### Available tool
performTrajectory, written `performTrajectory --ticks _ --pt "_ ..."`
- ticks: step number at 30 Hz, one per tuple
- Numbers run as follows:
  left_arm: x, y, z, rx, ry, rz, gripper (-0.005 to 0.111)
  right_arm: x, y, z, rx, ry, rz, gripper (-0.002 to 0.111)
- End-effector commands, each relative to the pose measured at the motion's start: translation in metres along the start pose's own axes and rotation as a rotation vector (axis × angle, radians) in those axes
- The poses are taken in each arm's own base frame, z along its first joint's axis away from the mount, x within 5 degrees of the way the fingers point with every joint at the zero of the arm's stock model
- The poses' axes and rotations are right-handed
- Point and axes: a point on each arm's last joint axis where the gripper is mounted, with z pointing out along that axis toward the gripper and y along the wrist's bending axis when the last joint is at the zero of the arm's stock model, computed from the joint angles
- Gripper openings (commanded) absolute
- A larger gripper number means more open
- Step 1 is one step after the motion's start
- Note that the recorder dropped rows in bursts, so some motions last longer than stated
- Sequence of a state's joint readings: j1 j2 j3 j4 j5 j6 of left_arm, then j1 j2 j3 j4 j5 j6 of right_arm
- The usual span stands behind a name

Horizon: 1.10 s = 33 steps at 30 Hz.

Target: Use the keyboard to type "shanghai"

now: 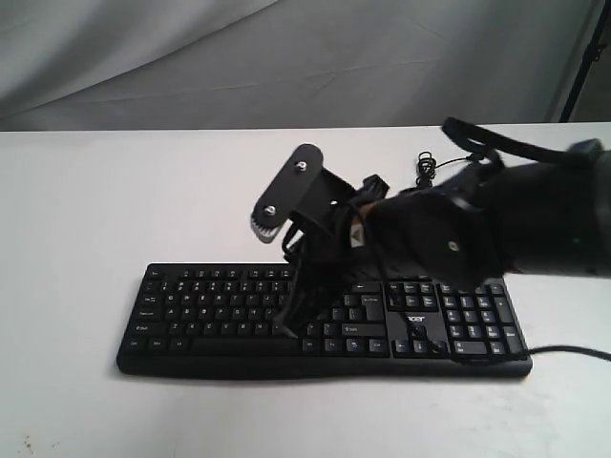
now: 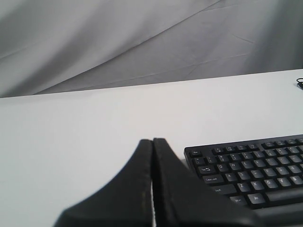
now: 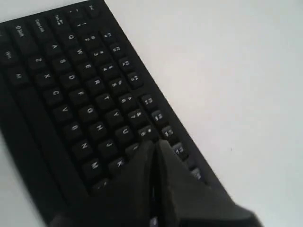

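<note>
1. A white tabletop (image 1: 86,210) fills the scene, and a creased grey cloth backdrop (image 1: 191,57) hangs behind it.
2. The black keyboard (image 1: 210,305) lies flat near the front edge of the tabletop, long side across the exterior view. Its numeric pad (image 1: 482,320) is at the right end, with a small white "acer" logo (image 1: 412,299) just left of it.
3. A thin black cable (image 1: 573,351) lies coiled on the tabletop behind the keyboard.
4. The right arm (image 1: 516,219) comes in from the right, above the numeric pad, and crosses to the middle of the keyboard.
5. The right fingers (image 1: 298,286) point down at the letter keys. In the right wrist view we see these fingers (image 3: 137,170) pressed together with nothing between them, the tips over the keys just past U and J.
6. The tips do not touch a key — they are well above the keyboard.
7. In the left wrist view, the left fingers (image 2: 142,161) are also clenched together and hold nothing.
8. They are well away from the left end of the keyboard (image 2: 255,170), not over any key.
</note>
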<state>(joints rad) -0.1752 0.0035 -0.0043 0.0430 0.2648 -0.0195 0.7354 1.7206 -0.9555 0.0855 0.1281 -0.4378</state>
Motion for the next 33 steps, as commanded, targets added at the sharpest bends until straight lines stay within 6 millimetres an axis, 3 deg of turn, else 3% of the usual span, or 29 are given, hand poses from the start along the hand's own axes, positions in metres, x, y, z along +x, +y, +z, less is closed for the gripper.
performTrajectory --ticks 1,6,15,20,22,24,25,27,30,33 --pt "0.001 0.000 0.000 0.002 -0.005 0.002 0.000 0.022 0.007 -0.046 0.024 -0.072 0.119 0.000" --pt "0.001 0.000 0.000 0.002 -0.005 0.002 0.000 0.042 0.015 -0.103 0.058 -0.200 0.224 0.000" --pt "0.001 0.000 0.000 0.002 -0.005 0.002 0.000 0.062 0.022 -0.157 0.110 -0.387 0.274 0.000" --pt "0.001 0.000 0.000 0.002 -0.005 0.002 0.000 0.077 0.022 -0.178 0.168 -0.500 0.319 0.000" --pt "0.001 0.000 0.000 0.002 -0.005 0.002 0.000 0.090 0.022 -0.190 0.201 -0.540 0.351 0.000" --pt "0.001 0.000 0.000 0.002 -0.005 0.002 0.000 0.115 0.022 -0.201 0.284 -0.600 0.412 0.000" --pt "0.001 0.000 0.000 0.002 -0.005 0.002 0.000 0.134 0.021 -0.208 0.365 -0.639 0.445 0.000" --pt "0.001 0.000 0.000 0.002 -0.005 0.002 0.000 0.152 0.019 -0.224 0.502 -0.685 0.495 0.000" --pt "0.001 0.000 0.000 0.002 -0.005 0.002 0.000 0.173 0.022 -0.246 0.709 -0.651 0.577 0.000" --pt "0.001 0.000 0.000 0.002 -0.005 0.002 0.000 0.181 0.028 -0.248 0.758 -0.606 0.616 0.000"
